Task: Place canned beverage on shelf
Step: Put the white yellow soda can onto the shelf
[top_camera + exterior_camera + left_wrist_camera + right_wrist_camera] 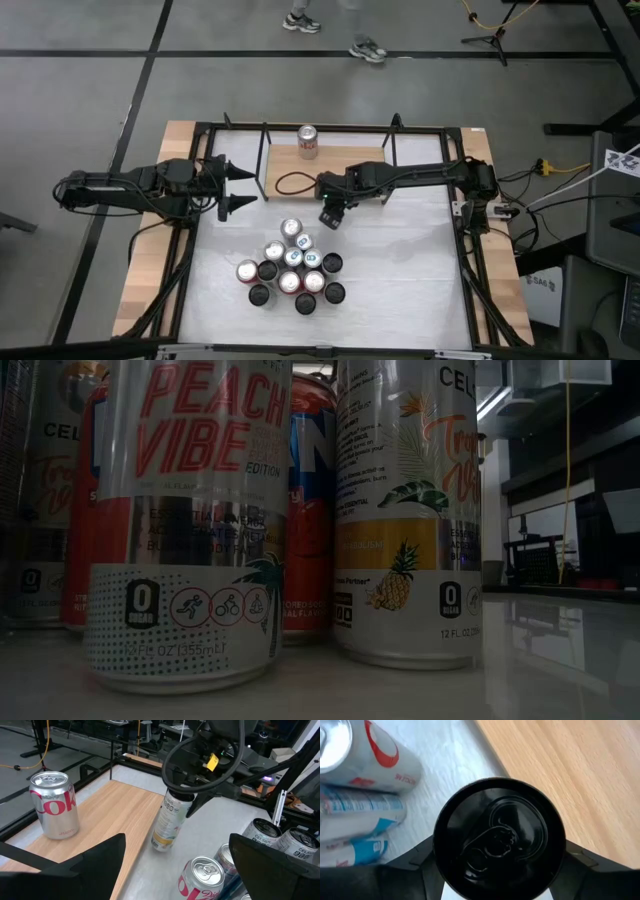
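Observation:
The shelf (300, 170), a light-wood board between thin black rods, lies at the table's far middle. A silver and red can (308, 141) stands upright on it, also seen in the left wrist view (54, 805). My right gripper (331, 215) hangs just off the shelf's near edge, shut on a slim white and yellow can (169, 822) with a black top (500, 837). My left gripper (250, 190) waits open at the shelf's left end, holding nothing. A cluster of several cans (290, 270) stands on its bases at the table's near middle. My right gripper pinches the slim can's upper end (178, 800), just under the black top, between its two fingers (420, 867), one on each side. The fingers come from above, slanting down. The can hangs tilted below them, its bottom (161, 846) low over the white table beside the shelf's near edge.
The low view is filled by the cluster's nearest cans (190, 530). A black frame (200, 180) rims the white table, and a dark cable loop (290, 185) lies over the shelf. A person's shoes (368, 48) show on the floor beyond the far edge.

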Robot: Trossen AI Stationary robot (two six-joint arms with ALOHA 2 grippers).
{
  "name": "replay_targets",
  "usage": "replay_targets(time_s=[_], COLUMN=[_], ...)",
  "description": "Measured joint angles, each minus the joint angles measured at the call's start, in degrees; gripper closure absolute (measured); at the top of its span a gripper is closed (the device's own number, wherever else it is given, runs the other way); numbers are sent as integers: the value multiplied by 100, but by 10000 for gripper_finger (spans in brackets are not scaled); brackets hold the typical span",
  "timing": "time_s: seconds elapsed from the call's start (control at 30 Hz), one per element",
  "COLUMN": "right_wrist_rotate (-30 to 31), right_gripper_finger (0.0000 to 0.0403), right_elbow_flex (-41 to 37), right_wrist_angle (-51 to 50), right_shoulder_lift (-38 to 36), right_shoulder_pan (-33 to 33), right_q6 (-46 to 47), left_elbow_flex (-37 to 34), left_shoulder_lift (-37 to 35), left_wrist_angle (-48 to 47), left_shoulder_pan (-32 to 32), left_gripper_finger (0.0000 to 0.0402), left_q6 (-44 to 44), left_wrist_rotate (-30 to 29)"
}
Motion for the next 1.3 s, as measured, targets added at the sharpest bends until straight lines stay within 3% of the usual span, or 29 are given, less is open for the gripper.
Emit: replay_targets(time_s=[1.3], right_wrist_rotate=[-92], right_gripper_finger=[145], right_elbow_flex=[26], right_wrist_angle=[27], right_shoulder_lift=[278], right_shoulder_pan=[0], right_q6=[-50], left_elbow_flex=[0], left_shoulder_lift=[2], left_wrist_angle=[-12], left_shoulder_pan=[0], left_gripper_finger=[53], left_q6=[2], left_wrist_rotate=[-2])
